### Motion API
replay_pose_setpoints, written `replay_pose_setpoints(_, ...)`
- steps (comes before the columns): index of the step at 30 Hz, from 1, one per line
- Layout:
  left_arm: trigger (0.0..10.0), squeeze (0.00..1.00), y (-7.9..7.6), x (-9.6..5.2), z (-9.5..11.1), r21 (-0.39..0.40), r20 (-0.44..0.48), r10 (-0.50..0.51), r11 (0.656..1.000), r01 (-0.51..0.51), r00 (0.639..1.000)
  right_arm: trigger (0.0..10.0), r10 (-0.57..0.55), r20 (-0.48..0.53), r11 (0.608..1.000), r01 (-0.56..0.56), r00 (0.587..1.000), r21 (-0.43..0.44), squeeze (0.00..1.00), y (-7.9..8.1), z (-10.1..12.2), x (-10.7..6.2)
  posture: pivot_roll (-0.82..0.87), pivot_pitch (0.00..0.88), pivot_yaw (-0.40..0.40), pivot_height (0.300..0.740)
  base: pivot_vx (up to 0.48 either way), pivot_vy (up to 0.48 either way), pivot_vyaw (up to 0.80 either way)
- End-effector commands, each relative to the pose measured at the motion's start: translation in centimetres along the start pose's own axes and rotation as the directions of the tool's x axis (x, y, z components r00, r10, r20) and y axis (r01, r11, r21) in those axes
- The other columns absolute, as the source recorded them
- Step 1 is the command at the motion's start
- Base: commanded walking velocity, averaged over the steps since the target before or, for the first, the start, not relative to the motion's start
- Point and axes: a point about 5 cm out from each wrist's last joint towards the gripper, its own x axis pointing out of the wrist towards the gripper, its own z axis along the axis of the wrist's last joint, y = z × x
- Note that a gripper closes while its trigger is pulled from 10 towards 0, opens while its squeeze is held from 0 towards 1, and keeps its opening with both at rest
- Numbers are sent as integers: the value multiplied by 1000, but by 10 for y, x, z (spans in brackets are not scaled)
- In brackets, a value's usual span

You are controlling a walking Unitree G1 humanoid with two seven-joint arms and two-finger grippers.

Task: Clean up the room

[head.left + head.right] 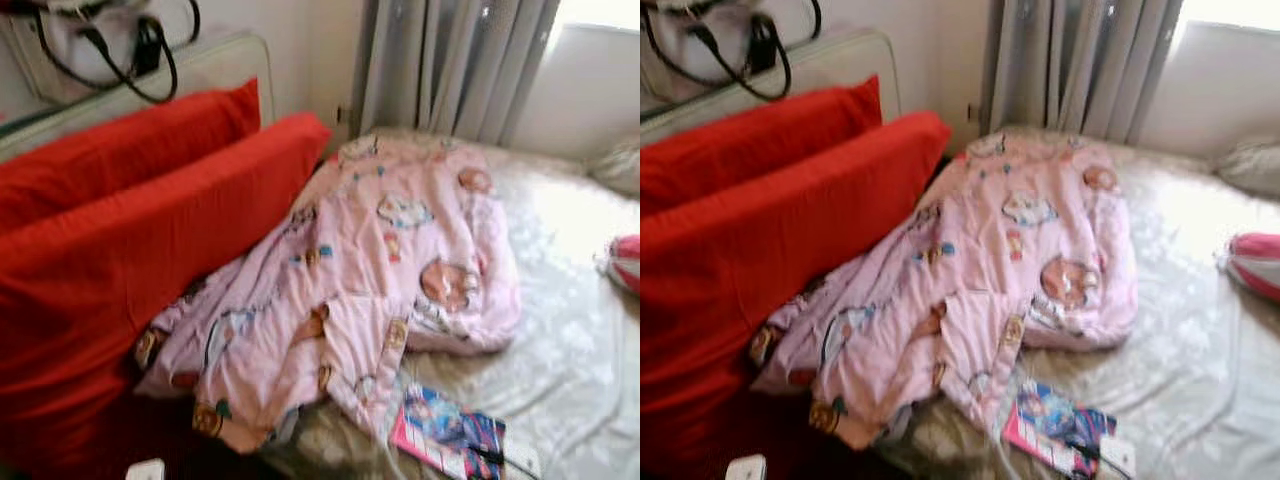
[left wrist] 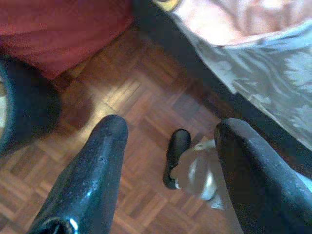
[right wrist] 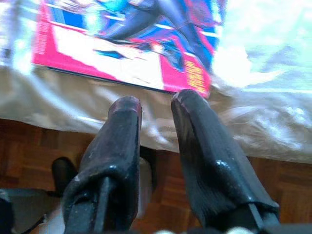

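A crumpled pink blanket (image 1: 380, 260) with cartoon prints lies across the bed, its lower end spilling against two big red pillows (image 1: 130, 240). Near the bed's front edge lies a pink and blue book (image 1: 445, 430). In the right wrist view my right gripper's fingertips hover just past the bed's edge, close to the book (image 3: 126, 44), with its fingers close together and nothing between them. My left gripper (image 2: 168, 129) hangs open over the parquet floor (image 2: 136, 92) beside the bed.
The bed's pale patterned sheet (image 1: 570, 330) is bare on the right, apart from a pink and white item (image 1: 625, 262) at the edge. Grey curtains (image 1: 450, 60) hang behind. A white bag with black straps (image 1: 100, 40) sits above the pillows.
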Motion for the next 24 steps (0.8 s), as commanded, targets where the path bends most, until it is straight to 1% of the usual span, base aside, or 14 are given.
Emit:
replay_pose_setpoints(1, 10000, 0, 4, -2, -5, -5, -15, 11, 1000, -11, 1000, 10000, -5, -12, 1000, 5, 1000, 2, 0, -2, -4, -1, 64, 0, -11, 740, 0, 0, 0)
replay_pose_setpoints(7, 10000, 0, 5, -1, -1, 16, -7, 6, 1000, -6, 1000, 10000, -2, -6, 1000, 2, 1000, 10, 0, -1, -4, -1, 65, 0, -10, 740, 0, 0, 0)
replay_pose_setpoints(12, 10000, 0, -5, 2, 4, 17, 3, -4, 1000, 4, 1000, 10000, -1, -10, 1000, 1, 1000, 6, 0, -1, -4, -1, 67, 0, -12, 740, 0, -391, 0)
replay_pose_setpoints(17, 10000, 0, -9, 3, 4, 16, 5, -10, 1000, 10, 1000, 10000, -2, -9, 1000, 2, 1000, 5, 0, -1, -5, -1, 66, 0, -12, 740, 0, -364, 0)
replay_pose_setpoints(24, 10000, 0, -7, 3, 11, 11, 47, -21, 1000, 20, 999, 10000, 4, 7, 1000, -4, 1000, 7, 0, -1, -4, -1, 68, 0, -13, 740, 0, 0, 0)
